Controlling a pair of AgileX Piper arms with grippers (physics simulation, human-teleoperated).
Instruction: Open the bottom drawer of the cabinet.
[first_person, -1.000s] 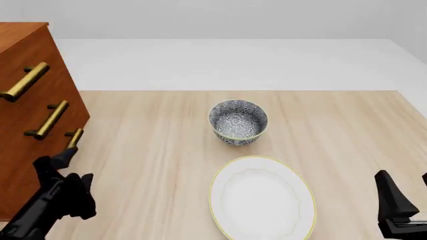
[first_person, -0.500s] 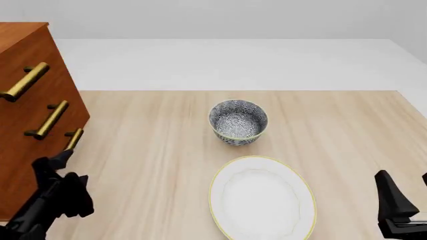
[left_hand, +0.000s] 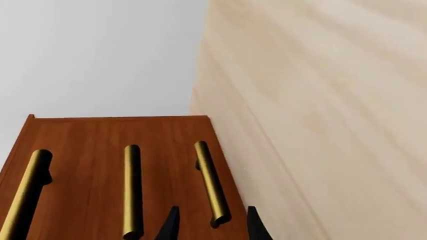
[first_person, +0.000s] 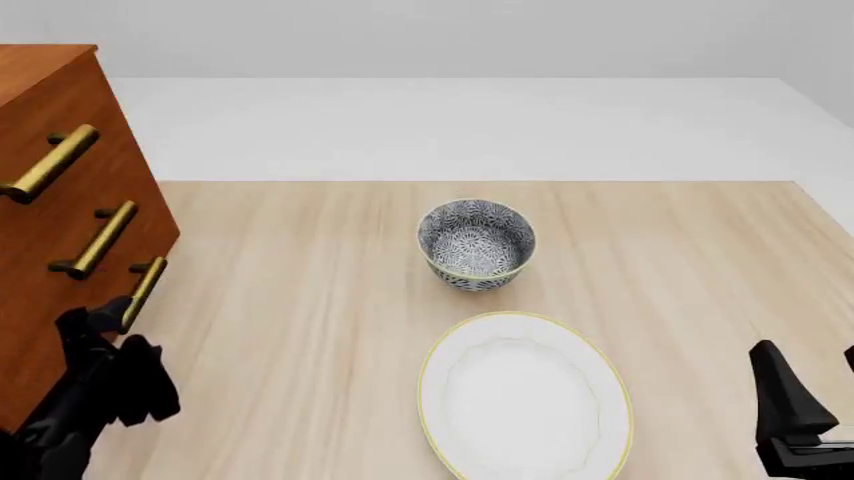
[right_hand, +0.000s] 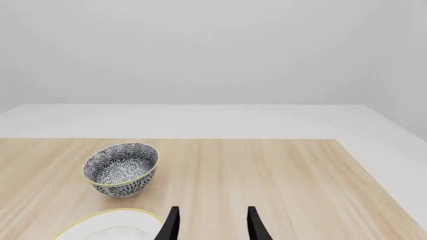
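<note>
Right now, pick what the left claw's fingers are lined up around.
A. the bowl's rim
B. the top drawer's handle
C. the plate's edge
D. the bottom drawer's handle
D: in the left wrist view the left claw has its open fingers on either side of the near end of the bottom drawer's handle.

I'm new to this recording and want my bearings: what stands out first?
A big reddish-brown cabinet with three brass bar handles fills the table's left edge, and the left gripper sits open around the end of the bottom drawer's handle. Mid-table stands a blue patterned bowl, with a white plate nearer the arms. The right gripper hangs open, holding nothing.
</note>
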